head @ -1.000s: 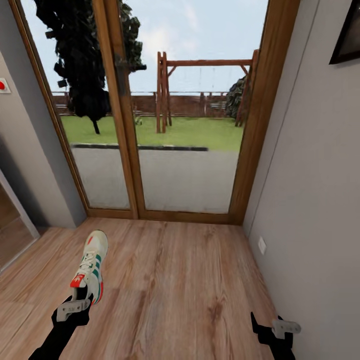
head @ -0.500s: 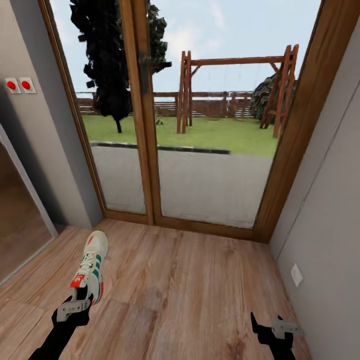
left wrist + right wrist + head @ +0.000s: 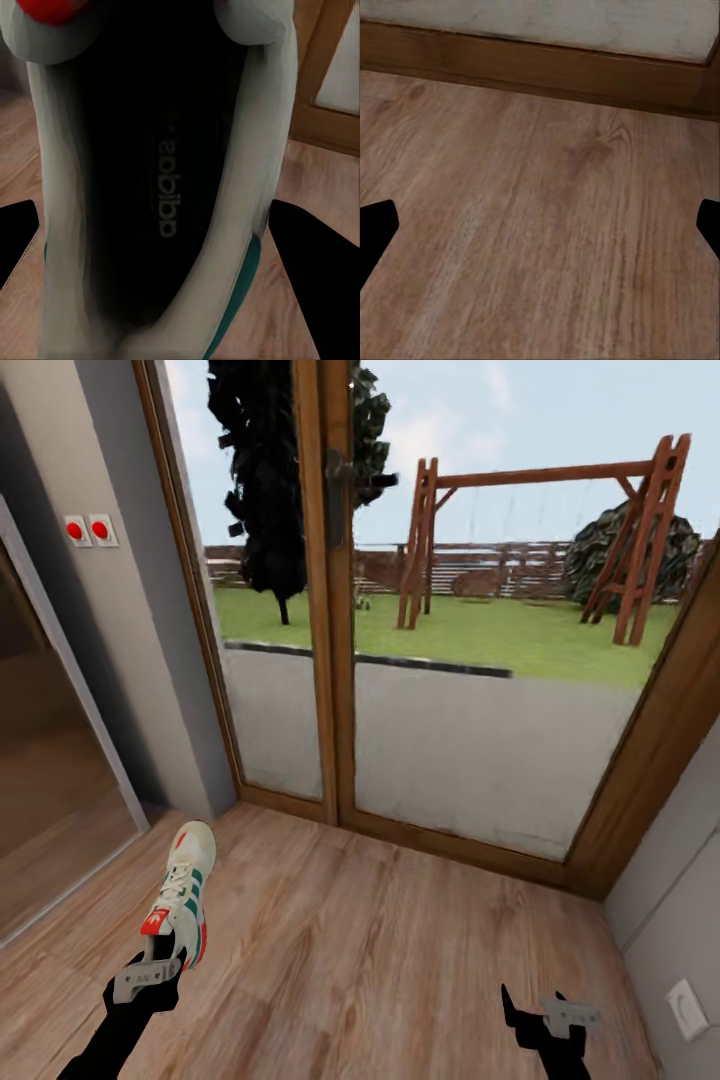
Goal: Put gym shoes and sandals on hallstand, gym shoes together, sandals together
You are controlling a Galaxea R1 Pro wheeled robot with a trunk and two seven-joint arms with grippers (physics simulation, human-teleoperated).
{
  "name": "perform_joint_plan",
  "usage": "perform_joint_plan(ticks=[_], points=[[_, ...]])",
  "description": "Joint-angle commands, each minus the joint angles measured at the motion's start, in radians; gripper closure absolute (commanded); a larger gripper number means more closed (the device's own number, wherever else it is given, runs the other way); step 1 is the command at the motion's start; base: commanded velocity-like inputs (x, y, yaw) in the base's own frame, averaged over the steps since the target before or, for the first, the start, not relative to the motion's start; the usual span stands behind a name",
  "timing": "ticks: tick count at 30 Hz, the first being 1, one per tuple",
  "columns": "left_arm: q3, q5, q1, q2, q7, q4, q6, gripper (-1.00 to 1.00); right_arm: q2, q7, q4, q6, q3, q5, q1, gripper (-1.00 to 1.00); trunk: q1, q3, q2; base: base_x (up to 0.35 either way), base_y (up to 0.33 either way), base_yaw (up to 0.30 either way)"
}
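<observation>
We carry one gym shoe (image 3: 180,895) in our left gripper (image 3: 148,975), pinched at the heel, toe forward, above the corridor floor (image 3: 380,950); our right gripper (image 3: 560,1015) hangs empty, fingers spread, facing the glazed door (image 3: 420,660)

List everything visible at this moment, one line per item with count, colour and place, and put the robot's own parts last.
gym shoe: one, cream-white with green stripes and red accents, held at the left gripper, above the floor.
corridor floor: one, light-brown wood planks, across the lower view.
glass doors: two panes, brown wooden frames, straight ahead.
door handle: one, dark, on the centre frame.
wall switches: two, white with red buttons, on the grey wall at left.
wall socket: one, white, low on the right wall.
swing frame: one, reddish wood, outside on the grass.
left gripper: one, black fingers on black arm with a grey part at the wrist, gripping the shoe's heel.
right gripper: one, same colours, open, holding nothing.
</observation>
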Motion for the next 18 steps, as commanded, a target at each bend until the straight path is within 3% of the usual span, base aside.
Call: perform_joint_plan(ticks=[1,18], points=[[0.003,-0.001,-0.001,-0.001,-0.006,0.000,-0.003,1.00,0.001,0.008,0.001,-0.003,-0.009,0.005,-0.001,-1.00,0.000,-0.001,0.000,0.339,-0.089,0.277],[0.008,0.000,0.003,-0.001,-0.004,0.023,-0.008,1.00,0.001,0.007,0.006,-0.003,-0.009,0.008,-0.001,-1.00,0.000,-0.001,0.000,0.337,-0.094,0.278]])
